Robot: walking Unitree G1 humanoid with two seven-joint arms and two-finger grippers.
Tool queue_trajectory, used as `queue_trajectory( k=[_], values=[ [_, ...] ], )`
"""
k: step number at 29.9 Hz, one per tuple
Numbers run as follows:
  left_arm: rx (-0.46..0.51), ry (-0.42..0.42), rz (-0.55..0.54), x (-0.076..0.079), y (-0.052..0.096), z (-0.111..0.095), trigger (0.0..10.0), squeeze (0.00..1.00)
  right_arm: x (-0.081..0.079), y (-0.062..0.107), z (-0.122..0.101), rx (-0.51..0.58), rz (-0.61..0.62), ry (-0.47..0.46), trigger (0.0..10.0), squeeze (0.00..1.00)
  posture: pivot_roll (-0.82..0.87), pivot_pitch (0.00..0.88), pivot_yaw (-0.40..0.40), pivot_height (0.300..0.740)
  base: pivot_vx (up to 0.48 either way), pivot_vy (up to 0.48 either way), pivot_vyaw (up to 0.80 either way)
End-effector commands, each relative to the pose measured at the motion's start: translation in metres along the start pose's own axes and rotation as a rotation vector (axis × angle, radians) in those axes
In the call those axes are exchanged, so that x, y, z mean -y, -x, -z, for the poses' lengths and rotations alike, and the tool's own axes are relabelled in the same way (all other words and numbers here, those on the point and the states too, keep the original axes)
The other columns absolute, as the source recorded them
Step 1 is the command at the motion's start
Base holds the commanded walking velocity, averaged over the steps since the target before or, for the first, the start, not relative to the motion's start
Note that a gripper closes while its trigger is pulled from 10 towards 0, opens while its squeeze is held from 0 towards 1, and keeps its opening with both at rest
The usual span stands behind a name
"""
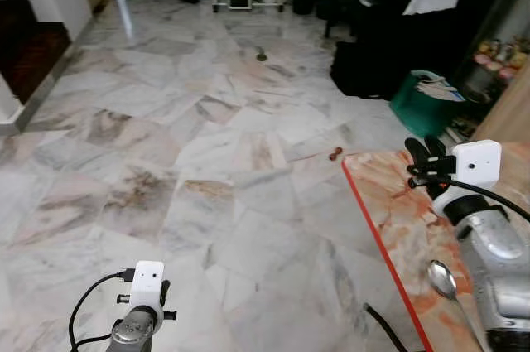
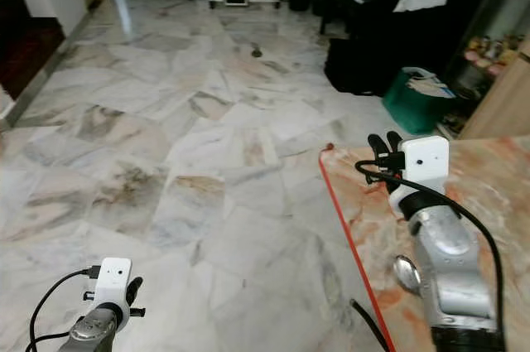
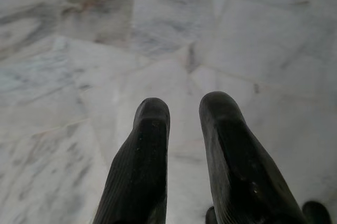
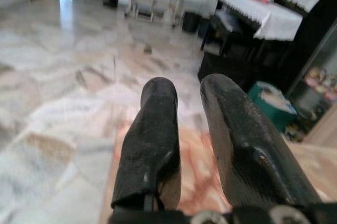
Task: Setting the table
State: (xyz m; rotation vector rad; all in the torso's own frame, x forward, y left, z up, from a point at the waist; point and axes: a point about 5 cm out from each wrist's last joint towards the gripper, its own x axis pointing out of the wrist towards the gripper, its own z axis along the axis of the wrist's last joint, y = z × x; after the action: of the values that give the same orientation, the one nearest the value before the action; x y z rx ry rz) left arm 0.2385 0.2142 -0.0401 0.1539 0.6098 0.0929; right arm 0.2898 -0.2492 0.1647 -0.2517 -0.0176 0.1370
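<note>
Seemingly right gripper [image 1: 421, 161] hovered over table [image 1: 389, 203], fingers slightly parted, empty; wouldn't drop straight onto spoon [image 1: 441, 278].

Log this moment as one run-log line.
right claw: over table corner, empty, slightly open | spoon: on table beside right arm | left claw: idle above floor, slightly open

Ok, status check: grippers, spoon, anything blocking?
Right gripper over the table corner, fingers slightly apart, holding nothing. Left gripper high over the floor, empty. Spoon on the table beside the right arm. Nothing in the way.
</note>
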Motion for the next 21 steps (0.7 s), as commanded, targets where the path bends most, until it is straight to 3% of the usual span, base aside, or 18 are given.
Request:
queue_trajectory(
  k=[1, 8, 16, 21],
  values=[
    [-0.030, 0.019, 0.008, 0.001, 0.001, 0.005, 10.0, 0.00, -0.003, 0.000, -0.012, 0.045, -0.025, -0.002, 10.0, 0.00, 0.07, 0.000, -0.031, 0.727, 0.000, 0.000, 0.00],
    [-0.037, 0.026, 0.014, 0.002, 0.001, 0.006, 10.0, 0.00, -0.018, -0.006, -0.009, 0.023, -0.067, -0.038, 10.0, 0.00, 0.08, 0.000, -0.036, 0.727, 0.000, 0.000, 0.00],
    [-0.064, 0.049, 0.002, -0.006, 0.004, 0.013, 10.0, 0.00, -0.026, -0.013, -0.016, 0.062, -0.102, -0.079, 10.0, 0.00, 0.08, 0.000, -0.036, 0.727, 0.000, 0.000, -0.73],
    [-0.077, 0.068, -0.023, -0.011, 0.006, 0.018, 10.0, 0.00, -0.037, -0.017, -0.019, 0.114, -0.104, -0.102, 10.0, 0.00, 0.09, 0.000, -0.037, 0.727, 0.000, 0.000, 0.00]
  ],
)
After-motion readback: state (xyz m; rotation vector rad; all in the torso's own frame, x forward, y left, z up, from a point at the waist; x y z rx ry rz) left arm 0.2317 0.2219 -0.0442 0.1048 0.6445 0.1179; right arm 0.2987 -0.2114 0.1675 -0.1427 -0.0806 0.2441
